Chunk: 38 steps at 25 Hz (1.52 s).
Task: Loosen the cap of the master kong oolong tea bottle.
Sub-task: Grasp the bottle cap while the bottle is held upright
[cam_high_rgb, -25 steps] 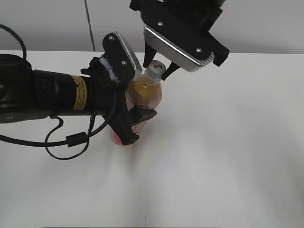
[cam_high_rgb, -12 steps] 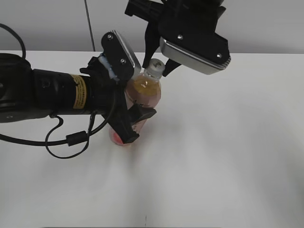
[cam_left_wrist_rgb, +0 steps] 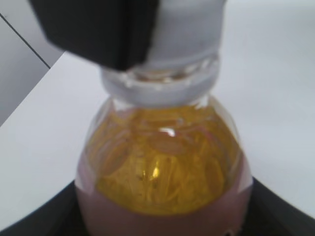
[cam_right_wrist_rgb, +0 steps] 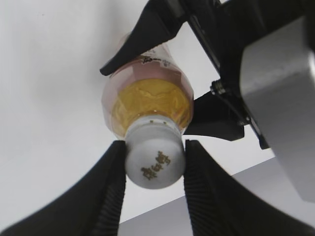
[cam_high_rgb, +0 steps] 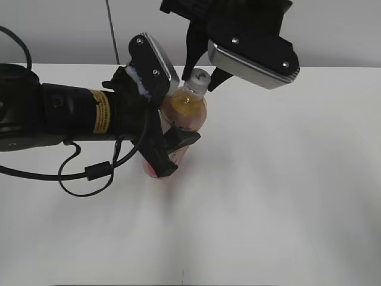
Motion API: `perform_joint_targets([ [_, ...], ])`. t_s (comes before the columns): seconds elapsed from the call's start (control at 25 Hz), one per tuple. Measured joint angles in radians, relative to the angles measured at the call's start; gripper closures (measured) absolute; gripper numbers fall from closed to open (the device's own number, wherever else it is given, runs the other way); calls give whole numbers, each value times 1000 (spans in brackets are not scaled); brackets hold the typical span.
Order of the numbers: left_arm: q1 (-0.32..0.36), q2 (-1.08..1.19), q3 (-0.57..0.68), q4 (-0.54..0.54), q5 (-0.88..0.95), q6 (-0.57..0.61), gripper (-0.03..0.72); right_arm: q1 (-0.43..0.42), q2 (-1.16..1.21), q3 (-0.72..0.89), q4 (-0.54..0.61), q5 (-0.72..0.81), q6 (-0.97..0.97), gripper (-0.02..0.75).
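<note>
The master kong oolong tea bottle [cam_high_rgb: 184, 116] is held tilted just above the white table, amber tea in its shoulder [cam_left_wrist_rgb: 165, 167] and a pink label lower down [cam_right_wrist_rgb: 147, 64]. My left gripper [cam_high_rgb: 172, 149] is shut on the bottle's body from the left; its black fingers [cam_right_wrist_rgb: 147, 29] hug both sides of the label. From above, my right gripper [cam_right_wrist_rgb: 154, 162] is shut on the cap [cam_right_wrist_rgb: 155, 162], a white round cap with gold characters on top. Both ribbed black fingers [cam_right_wrist_rgb: 110, 182] press against its sides. In the exterior view the cap [cam_high_rgb: 198, 77] shows between those fingers.
The white table [cam_high_rgb: 286, 196] spreads bare to the right and front of the bottle. A grey wall [cam_high_rgb: 59, 30] runs behind. A black cable [cam_high_rgb: 89, 173] loops under my left arm, on the left side of the table.
My right wrist has turned about the cap, its silver housing swinging to the right. The bottle and my left gripper have shifted slightly right and up in view.
</note>
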Motion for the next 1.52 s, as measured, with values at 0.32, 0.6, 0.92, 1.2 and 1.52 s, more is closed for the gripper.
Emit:
perform_joint_targets([
  [0.32,-6,-9,-2,5,-13,2,242,0,-21,0,-6,25,0,461],
  [0.6,-8,-8,-2,24,7,10,242,0,-30,-4,-4,40,115,384],
  [0.92,-8,-8,0,28,28,13,242,0,-39,-7,-1,50,426,230],
  [1.2,-8,-8,0,29,28,13,242,-1,-39,-7,-70,42,1103,225],
  [1.52,-8,-8,0,29,18,13,242,-1,-39,-8,-88,74,1922,254],
])
